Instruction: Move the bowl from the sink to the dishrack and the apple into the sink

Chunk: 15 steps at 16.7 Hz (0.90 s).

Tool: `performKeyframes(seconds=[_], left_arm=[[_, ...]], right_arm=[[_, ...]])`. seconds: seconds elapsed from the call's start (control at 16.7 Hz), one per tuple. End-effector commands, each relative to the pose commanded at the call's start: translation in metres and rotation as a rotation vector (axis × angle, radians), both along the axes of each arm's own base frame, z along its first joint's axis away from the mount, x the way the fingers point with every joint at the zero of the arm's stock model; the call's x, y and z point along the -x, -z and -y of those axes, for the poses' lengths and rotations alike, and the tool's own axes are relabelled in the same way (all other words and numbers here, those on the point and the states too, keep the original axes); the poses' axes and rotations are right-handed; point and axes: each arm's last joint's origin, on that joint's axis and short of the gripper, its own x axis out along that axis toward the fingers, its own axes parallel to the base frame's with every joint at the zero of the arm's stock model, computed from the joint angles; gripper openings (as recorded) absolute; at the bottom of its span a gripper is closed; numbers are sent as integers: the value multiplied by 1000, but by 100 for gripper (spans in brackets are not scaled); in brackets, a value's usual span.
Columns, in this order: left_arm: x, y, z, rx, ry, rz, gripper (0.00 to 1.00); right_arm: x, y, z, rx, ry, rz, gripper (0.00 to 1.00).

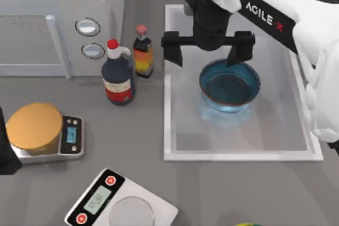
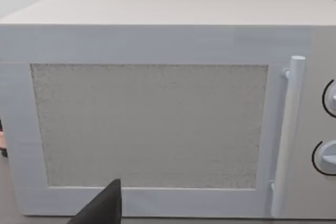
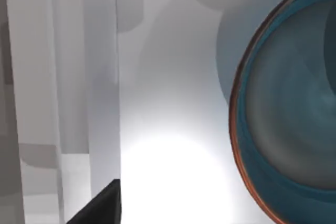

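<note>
Zero steps done so far: round deep blue bowl with thin reddish rim (image 1: 230,86) sitting in the large white rectangular sink (image 1: 180,130), nothing racked, no apple dropped in. Right gripper (image 1: 208,51) hanging over the sink with jaws spread wide, one finger (image 1: 237,52) above the bowl's far rim, the other well off to its left side. Left arm parked facing the white microwave (image 2: 157,108); can't tell its jaws.

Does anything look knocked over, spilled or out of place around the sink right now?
Nothing stands out. The bowl sits upright in the sink, the two bottles stand upright beside it, and the right gripper hangs open over the bowl's far rim.
</note>
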Motion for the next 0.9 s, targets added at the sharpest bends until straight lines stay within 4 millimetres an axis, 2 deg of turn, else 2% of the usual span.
performKeyframes(seconds=[0.12, 0.24, 0.42, 0.72, 0.9], left_arm=[[0, 0, 0, 0, 0, 0, 100], [0, 0, 0, 0, 0, 0, 100], [0, 0, 0, 0, 0, 0, 100], [0, 0, 0, 0, 0, 0, 100], [0, 0, 0, 0, 0, 0, 100]], right_arm=[[-10, 20, 8, 0, -1, 1, 100], [-17, 50, 9, 1, -1, 1, 100], [-16, 86, -2, 2, -1, -2, 100], [-14, 91, -7, -1, -4, 1, 100], [-14, 91, -7, -1, -4, 1, 77]])
